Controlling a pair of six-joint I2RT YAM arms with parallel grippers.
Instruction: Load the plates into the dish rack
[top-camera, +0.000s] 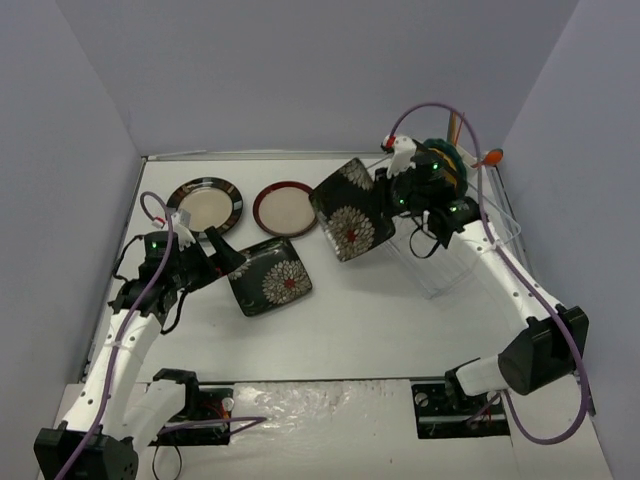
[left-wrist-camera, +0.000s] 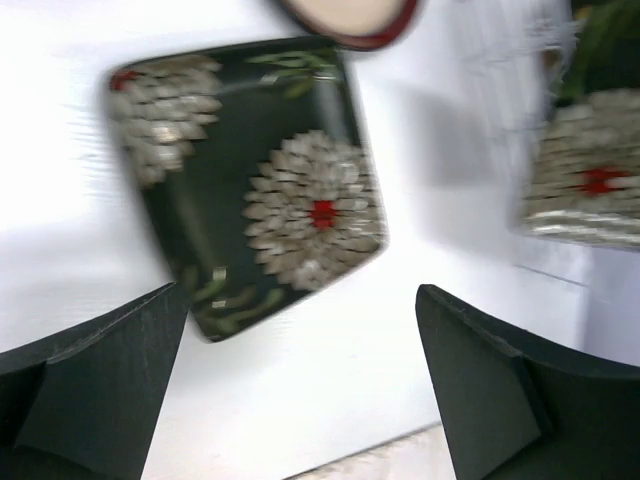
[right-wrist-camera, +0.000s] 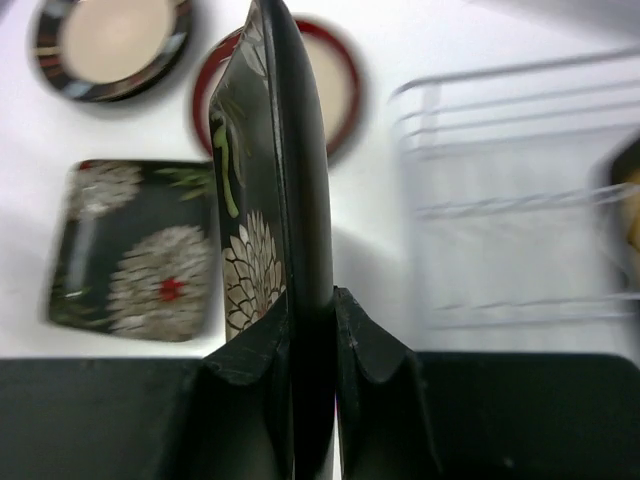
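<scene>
The left gripper (top-camera: 222, 252) stands over the left half of the white table (top-camera: 360, 330), its jaws spread wide with nothing between them. In the left wrist view the left gripper (left-wrist-camera: 300, 300) has its 2 black fingers (left-wrist-camera: 110, 370) well apart.

Just beyond its fingertips a black floral square plate (left-wrist-camera: 255, 180) lies flat on the table, touched by neither finger. From above, this plate (top-camera: 270, 277) sits just right of the open jaws.

Behind it, near the far edge, 2 round cream-centred plates lie flat side by side. The one with the striped-black rim (top-camera: 205, 207) is on the left and the one with the red-brown rim (top-camera: 285, 208) on the right.

Further right, a second black floral square plate (top-camera: 350, 208) is lifted and tilted, its patterned face turned toward the overhead camera. Its lower left part overlaps the red-brown plate's edge in that view.

The right gripper (top-camera: 388, 192) is clamped on this plate's right edge. In the right wrist view the right gripper (right-wrist-camera: 312, 300) pinches the plate (right-wrist-camera: 290, 150) edge-on between its closed fingers.

The white wire dish rack (top-camera: 450, 275) stands at the right side of the table, just beside the held plate, which is outside it. Its wires (right-wrist-camera: 500, 205) show to the right of the plate in the right wrist view.
</scene>
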